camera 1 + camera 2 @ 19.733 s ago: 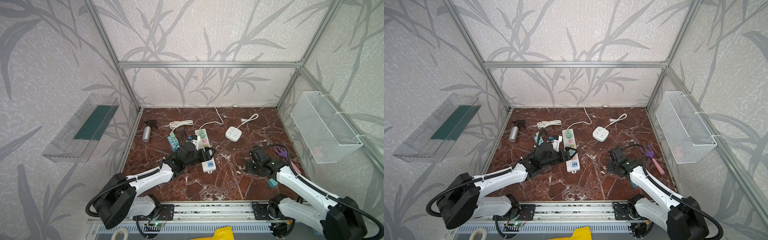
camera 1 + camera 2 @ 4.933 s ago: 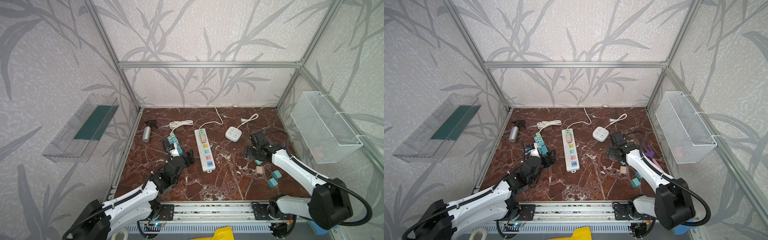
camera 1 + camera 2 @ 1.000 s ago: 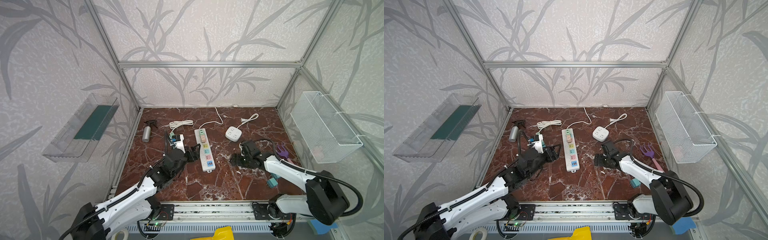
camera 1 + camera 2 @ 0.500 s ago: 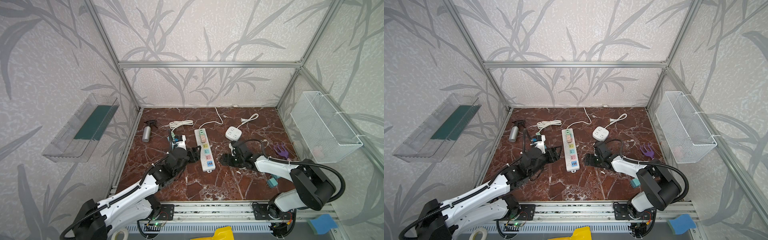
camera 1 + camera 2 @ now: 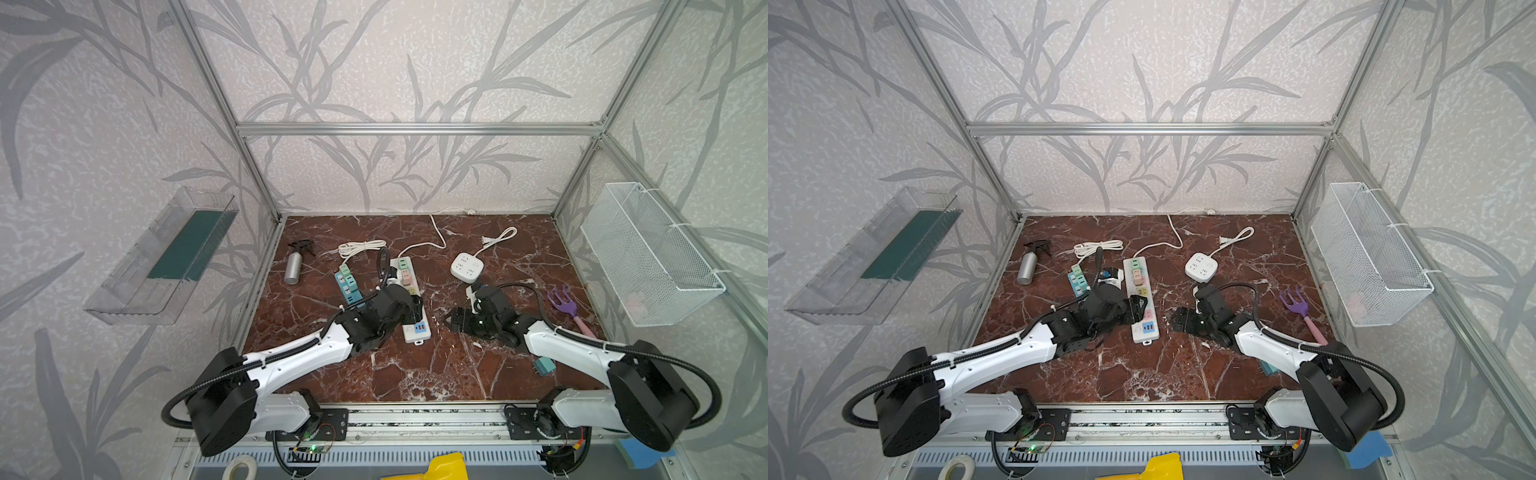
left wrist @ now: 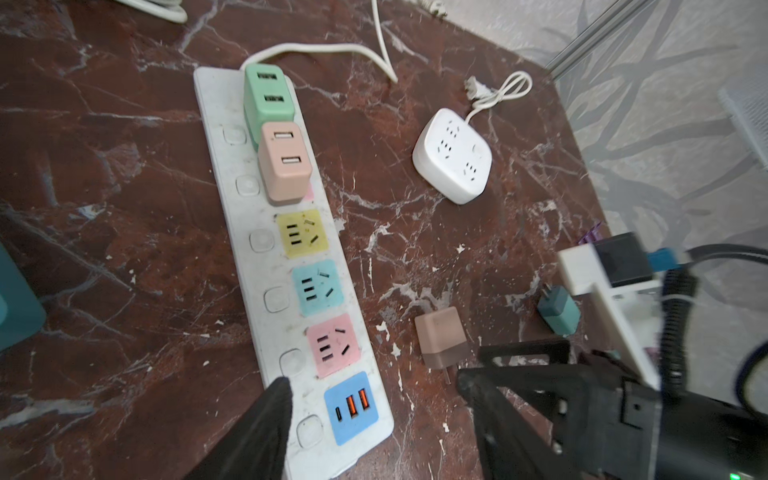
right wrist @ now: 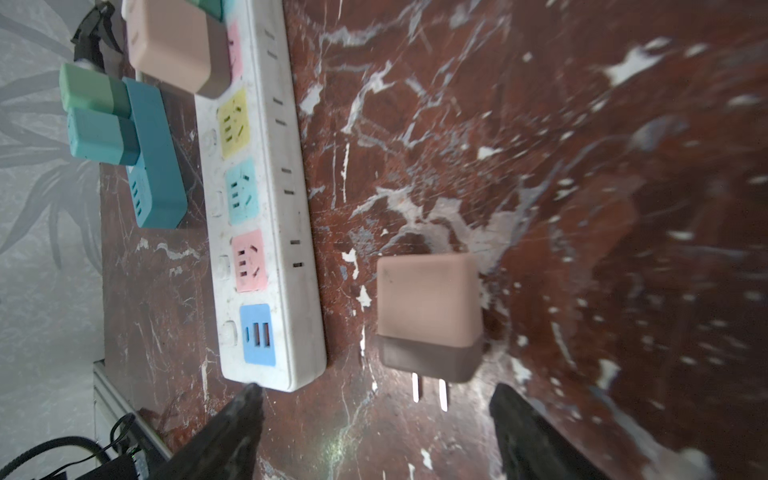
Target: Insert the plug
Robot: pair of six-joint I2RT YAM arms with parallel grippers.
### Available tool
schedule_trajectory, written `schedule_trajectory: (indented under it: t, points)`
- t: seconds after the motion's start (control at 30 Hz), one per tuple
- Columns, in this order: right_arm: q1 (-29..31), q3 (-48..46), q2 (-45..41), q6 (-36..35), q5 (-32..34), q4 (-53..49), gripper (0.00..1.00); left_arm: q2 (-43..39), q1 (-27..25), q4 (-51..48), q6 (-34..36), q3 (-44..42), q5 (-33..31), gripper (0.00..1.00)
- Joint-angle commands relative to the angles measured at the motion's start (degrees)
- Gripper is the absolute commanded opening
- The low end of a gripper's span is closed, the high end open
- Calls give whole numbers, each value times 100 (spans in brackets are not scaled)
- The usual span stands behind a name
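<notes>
While lying flat on table (image 7: 540, 124) just beside strip (image 7: 284, 286), prongs (image 7: 415, 388) toward wide-spread, empty right gripper (image 7: 374, 392): plug (image 7: 428, 299), probably light, rigid, slick; pinch body's opposite sides, clear of prongs. Left gripper (image 6: 376, 380) part-spread astride strip end, unclamped.

Tan plug (image 7: 428, 307), prongs bare, flat just beside white power strip (image 7: 291, 208)

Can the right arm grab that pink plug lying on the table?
Probably yes. The right gripper is open, and the pink plug lies loose just ahead of its fingers, with nothing between them.
</notes>
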Motion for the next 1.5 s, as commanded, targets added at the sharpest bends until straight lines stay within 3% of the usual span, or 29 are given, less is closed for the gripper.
schedule_trajectory:
  t: [0.0,0.2,0.3,0.47,0.73,0.9,1.07,1.2,1.47]
  points:
    - [-409,-31,-947,-502,1051,-918,87,692,-338,-555,-186,620,-182,68]
    - [-1694,-415,-2273,-1099,912,-1368,93,1962,-920,-678,-667,1489,-703,71]
    - [-2044,-444,-2539,-1090,644,-1416,96,2466,-1122,-1037,-792,2069,-1151,72]
    - [-2096,-262,-2584,-1119,431,-1670,96,3059,-1148,-1480,-1133,2703,-1317,72]
    - [-2113,-308,-2997,-1193,351,-1714,96,3771,-1140,-2096,-823,3574,-973,82]
    - [-2146,-234,-3047,-1371,356,-1900,99,4316,-1146,-3007,-556,4448,-644,87]
    - [-2186,-261,-3197,-1441,402,-1935,99,4659,-1141,-3683,-849,4892,-814,87]
    - [-2230,-277,-3291,-1453,357,-1972,99,4815,-1128,-4078,-1016,5055,-926,84]
    - [-2276,-331,-3276,-1439,150,-1880,99,5085,-1103,-3889,-1168,5048,-637,69]
